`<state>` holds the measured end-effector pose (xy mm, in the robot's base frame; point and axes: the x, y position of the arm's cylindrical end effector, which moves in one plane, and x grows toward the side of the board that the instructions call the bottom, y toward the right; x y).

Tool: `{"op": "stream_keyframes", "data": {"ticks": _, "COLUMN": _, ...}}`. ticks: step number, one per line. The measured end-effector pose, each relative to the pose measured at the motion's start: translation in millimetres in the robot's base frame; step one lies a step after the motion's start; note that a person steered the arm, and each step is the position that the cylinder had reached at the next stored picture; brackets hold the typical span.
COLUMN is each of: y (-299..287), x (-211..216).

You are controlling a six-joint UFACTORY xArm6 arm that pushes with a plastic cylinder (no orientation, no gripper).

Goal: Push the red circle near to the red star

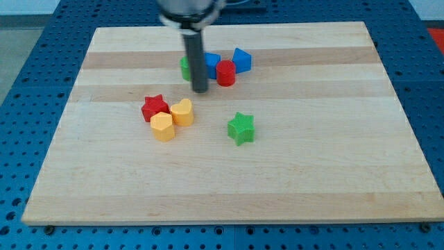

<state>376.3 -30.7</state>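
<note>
The arm comes down from the top of the frame as a dark rod, and my tip (200, 90) rests on the wooden surface (333, 173) a little above the middle, in the upper centre of the frame. There is no claw on this arm, only the rod, so nothing opens or closes and nothing is held.

The red circle (225, 72) stands just to the right of the rod and slightly higher in the frame than my tip, close to it but with a sliver of wood between. It sits in a tight cluster: a blue block (211, 63) touches it on its left, partly hidden behind the rod, and another blue block (241, 60), with a pointed top, sits just to its upper right. A green block (184, 67) peeks out on the rod's left side; its shape cannot be made out.

The red star (155, 107) lies down and to the left of my tip, well apart from the red circle. Against its right side is a yellow block (182, 111), and a yellow hexagon (162, 126) touches it from below. A green star (241, 128) stands alone, lower right of my tip.
</note>
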Motion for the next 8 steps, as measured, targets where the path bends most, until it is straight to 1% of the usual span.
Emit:
{"op": "stream_keyframes", "data": {"ticks": 1, "y": 64.2, "x": 0.0}}
{"op": "stream_keyframes", "data": {"ticks": 2, "y": 135.9, "x": -15.6}}
{"op": "stream_keyframes", "data": {"ticks": 3, "y": 196.8, "x": -45.2}}
{"op": "stream_keyframes", "data": {"ticks": 4, "y": 111.3, "x": -45.7}}
{"op": "stream_keyframes", "data": {"ticks": 5, "y": -7.6, "x": 3.9}}
{"op": "stream_keyframes", "data": {"ticks": 6, "y": -22.4, "x": 8.9}}
{"op": "stream_keyframes", "data": {"ticks": 7, "y": 39.8, "x": 2.8}}
{"op": "stream_keyframes", "data": {"ticks": 8, "y": 99.5, "x": -23.8}}
